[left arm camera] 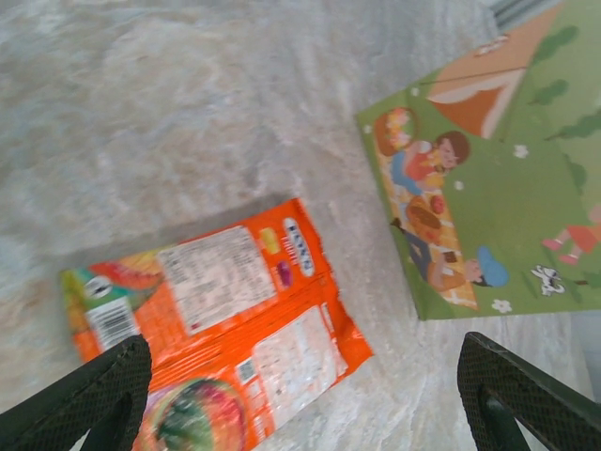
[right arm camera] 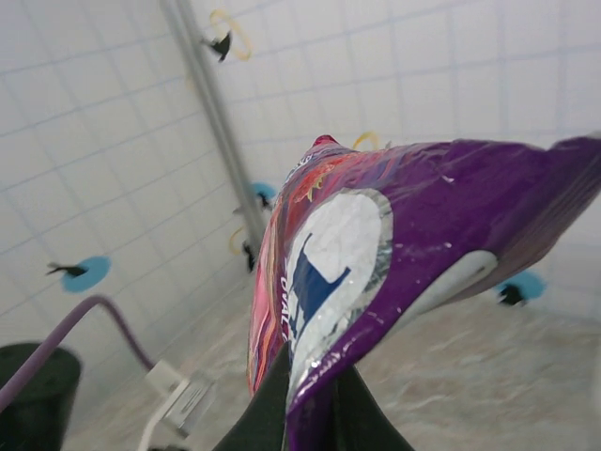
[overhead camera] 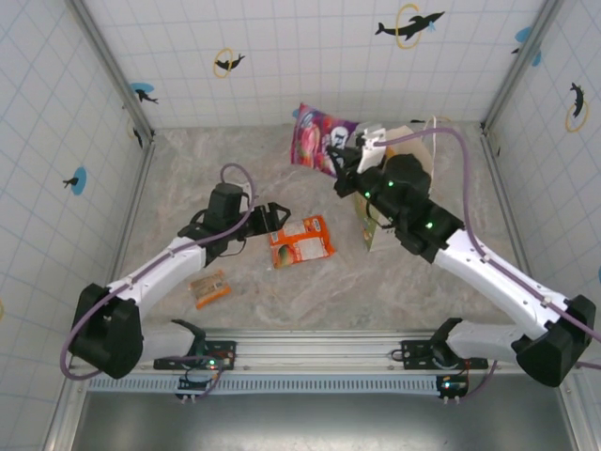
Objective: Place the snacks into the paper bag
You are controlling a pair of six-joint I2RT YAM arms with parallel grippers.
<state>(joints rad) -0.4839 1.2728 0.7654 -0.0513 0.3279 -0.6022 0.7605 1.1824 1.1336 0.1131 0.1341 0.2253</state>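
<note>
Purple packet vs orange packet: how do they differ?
The purple glossy snack packet is pinched in the shut right claw, raised and crumpled; the orange glossy snack packet lies flat on the table, ungripped, under the open left claw. Both are outside the printed paper bag.

You have bare table point(overhead camera: 188, 178) free across the left and rear-left of the enclosure, bounded by the tiled walls point(overhead camera: 56, 141), with the slim orange bar point(overhead camera: 209, 288) lying near-left, close beside the left arm point(overhead camera: 160, 268). At centre the left gripper point(overhead camera: 278, 220), jaws spread wide, hangs just beside the orange packet point(overhead camera: 302, 241), and past that packet you get a narrow lane of bare table before the paper bag point(left arm camera: 488, 188). On the right, the right arm point(overhead camera: 470, 254) covers most of the bag from above, and the purple packet point(overhead camera: 317, 139), pinched in the right gripper point(overhead camera: 335, 162), hangs raised at the bag's rear-left, obstructing that approach
</note>
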